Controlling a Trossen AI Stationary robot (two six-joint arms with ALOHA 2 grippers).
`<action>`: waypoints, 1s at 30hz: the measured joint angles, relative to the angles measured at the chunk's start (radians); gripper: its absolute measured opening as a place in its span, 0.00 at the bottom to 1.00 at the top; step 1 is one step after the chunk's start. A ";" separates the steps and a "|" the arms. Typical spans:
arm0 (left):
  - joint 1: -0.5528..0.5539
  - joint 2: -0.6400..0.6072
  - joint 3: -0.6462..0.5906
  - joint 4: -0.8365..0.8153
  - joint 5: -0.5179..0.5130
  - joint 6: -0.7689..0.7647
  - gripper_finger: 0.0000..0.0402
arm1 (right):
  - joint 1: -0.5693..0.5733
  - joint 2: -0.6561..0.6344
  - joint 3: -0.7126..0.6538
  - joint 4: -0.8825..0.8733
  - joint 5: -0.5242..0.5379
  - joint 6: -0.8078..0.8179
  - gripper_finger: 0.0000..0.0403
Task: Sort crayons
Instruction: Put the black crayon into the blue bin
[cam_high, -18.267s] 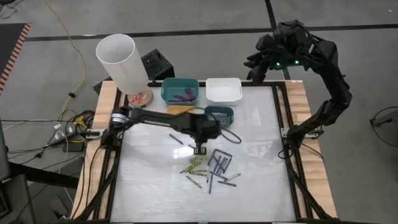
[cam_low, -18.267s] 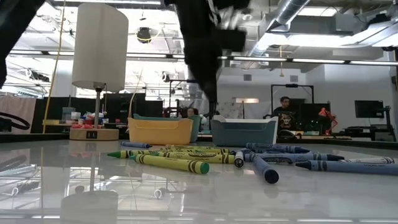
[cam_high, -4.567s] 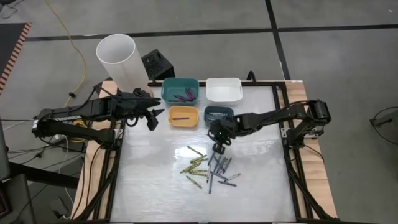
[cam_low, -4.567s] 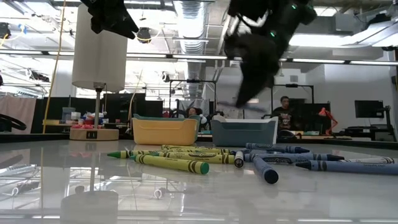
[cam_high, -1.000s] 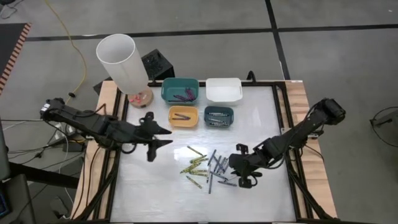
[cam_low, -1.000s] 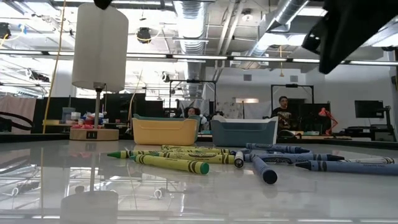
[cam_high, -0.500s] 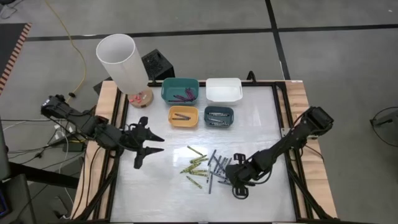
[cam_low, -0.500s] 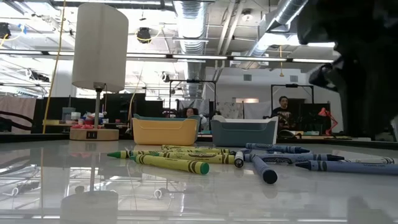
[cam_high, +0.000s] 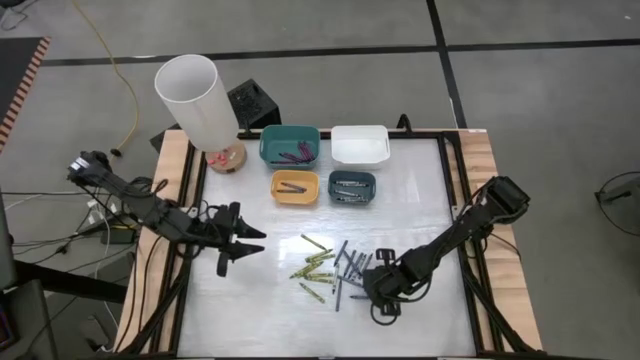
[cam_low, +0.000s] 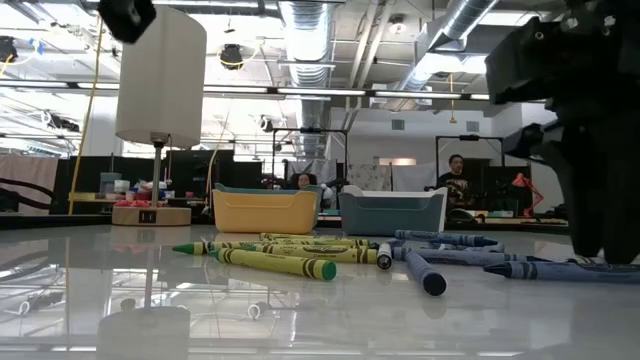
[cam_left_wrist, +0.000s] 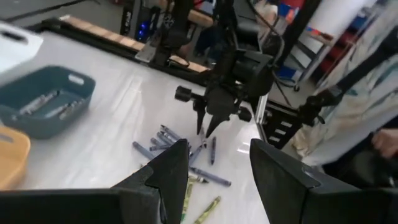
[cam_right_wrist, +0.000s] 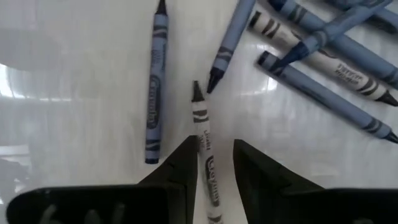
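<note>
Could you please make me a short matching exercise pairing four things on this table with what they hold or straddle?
1. teal bin
2. white bin
3. yellow bin
4. right gripper

a. nothing visible inside
b. purple crayons
c. open astride a grey crayon
d. two dark crayons

Pairs: 1-b, 2-a, 3-d, 4-c

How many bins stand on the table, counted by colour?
Teal bin: 1
White bin: 1
Orange bin: 1
Dark blue bin: 1
Total: 4 bins
</note>
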 joint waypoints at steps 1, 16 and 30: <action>0.000 -0.002 -0.020 0.014 -0.004 -0.018 0.40 | 0.000 0.004 0.000 -0.004 0.002 -0.002 0.29; 0.000 -0.002 -0.071 0.038 -0.005 -0.103 0.40 | 0.005 0.062 0.005 -0.023 -0.011 0.021 0.12; 0.000 -0.012 -0.071 0.050 -0.005 -0.181 0.40 | -0.004 0.065 0.043 -0.052 -0.012 0.227 0.01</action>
